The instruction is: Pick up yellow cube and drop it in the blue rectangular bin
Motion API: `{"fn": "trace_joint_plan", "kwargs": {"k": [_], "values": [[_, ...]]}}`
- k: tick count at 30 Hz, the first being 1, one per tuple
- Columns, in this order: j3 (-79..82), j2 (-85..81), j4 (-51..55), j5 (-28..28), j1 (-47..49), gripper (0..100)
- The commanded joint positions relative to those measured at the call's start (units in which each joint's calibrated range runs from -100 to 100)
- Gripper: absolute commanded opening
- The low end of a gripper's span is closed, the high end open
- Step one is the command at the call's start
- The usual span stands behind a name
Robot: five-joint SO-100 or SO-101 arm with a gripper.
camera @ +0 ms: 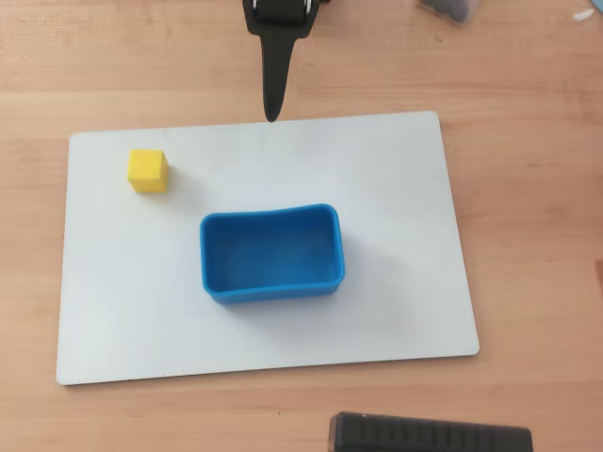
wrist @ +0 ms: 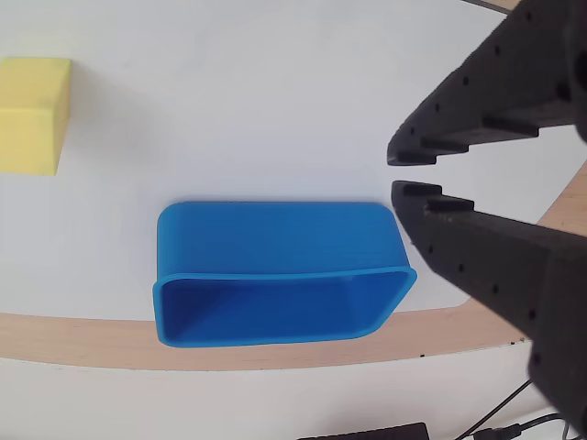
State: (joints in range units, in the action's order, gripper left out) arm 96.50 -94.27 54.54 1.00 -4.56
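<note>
**One Cube, One Bin, and Nothing Being Held**

We are counting one yellow cube (camera: 148, 170), one blue rectangular bin (camera: 271, 255), one white board (camera: 396, 311) and one end effector (camera: 272, 111).

In the overhead view, the cube is sitting on the white board, near the board's upper left corner. The bin is sitting near the middle of the board, below and to the right of the cube. The two are lying apart and are not touching. We are looking into the bin and seeing only its blue floor. The board is lying flat on the wooden tabletop (camera: 528, 188).

The end effector is hanging at the top of that view, with its thin black tip over the top edge of the board. Its top part is being cut off by the edge of the picture.

In the wrist view, the end effector (wrist: 405, 174) is coming in from the right. Its two black fingers are nearly closed, with just a thin gap at the tips. It is holding nothing.

Some things are hard for us to see. In the wrist view, the cube (wrist: 32, 115) is being cut off at the left edge. The bin (wrist: 275, 270) is showing whole there. In the overhead view, a dark object (camera: 429, 435) is being cut off at the bottom, and we cannot tell what it is.
</note>
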Motion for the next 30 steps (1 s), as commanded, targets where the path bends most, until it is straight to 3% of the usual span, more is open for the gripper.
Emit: {"fn": "trace_joint_plan", "kwargs": {"k": [1, 21, 30], "values": [[0.2, -2.0, -0.1, -0.1, 0.2, 0], [-3.6, -1.1, 3.6, 3.0, -3.1, 0], [-17.0, 20.8, 0.9, 3.1, -8.1, 0]]}}
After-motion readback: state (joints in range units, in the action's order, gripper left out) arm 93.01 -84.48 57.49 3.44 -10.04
